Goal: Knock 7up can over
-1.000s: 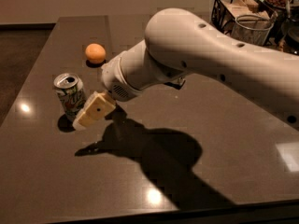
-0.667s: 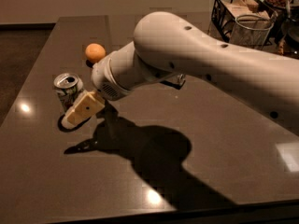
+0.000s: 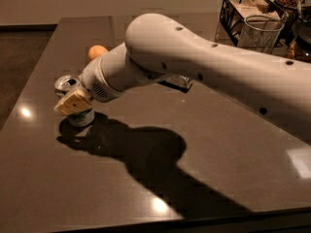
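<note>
Dark table (image 3: 218,144) | pincer (image 3: 73,103) pressed against 7up can (image 3: 81,117) | its opening cannot be told

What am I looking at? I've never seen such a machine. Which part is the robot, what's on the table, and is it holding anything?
The big white shape is the robot's arm. It ends in a tan gripper, which is its two-finger hand. A single camera looks down across a dark table. A 7up can stands on it at the left, and the gripper is low and close at its side. An orange lies behind the can. At the far right are a wire basket and a glass. The gripper seems to hold nothing, and the can has not fallen.
</note>
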`<state>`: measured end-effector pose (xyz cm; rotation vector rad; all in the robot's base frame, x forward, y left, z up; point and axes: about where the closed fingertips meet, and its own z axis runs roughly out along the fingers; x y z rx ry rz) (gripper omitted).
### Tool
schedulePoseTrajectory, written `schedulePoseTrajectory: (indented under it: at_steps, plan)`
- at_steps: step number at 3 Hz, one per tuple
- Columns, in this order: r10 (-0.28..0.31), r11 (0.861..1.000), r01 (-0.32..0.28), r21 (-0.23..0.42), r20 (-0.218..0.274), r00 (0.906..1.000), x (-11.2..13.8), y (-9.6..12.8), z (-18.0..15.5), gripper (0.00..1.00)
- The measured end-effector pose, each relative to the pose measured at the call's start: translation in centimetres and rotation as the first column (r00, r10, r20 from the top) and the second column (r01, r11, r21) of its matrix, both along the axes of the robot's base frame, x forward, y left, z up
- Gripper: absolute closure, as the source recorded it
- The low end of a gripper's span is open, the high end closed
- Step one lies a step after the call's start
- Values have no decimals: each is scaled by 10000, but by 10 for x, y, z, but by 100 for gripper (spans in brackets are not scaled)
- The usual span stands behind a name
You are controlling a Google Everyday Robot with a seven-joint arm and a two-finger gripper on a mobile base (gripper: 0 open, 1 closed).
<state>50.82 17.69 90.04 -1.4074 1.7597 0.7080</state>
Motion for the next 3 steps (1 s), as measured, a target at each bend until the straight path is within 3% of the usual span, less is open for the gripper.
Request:
schedulePoseTrajectory:
  at_steps: [1, 2, 3]
  plan:
    - [114, 9996, -111, 274, -89, 9999, -5, 11, 5, 63]
    - [134, 9989, -131, -458, 71, 9999, -13, 8, 19, 87]
    - [-154, 9781, 207, -2069, 270, 9995, -15, -21, 28, 100]
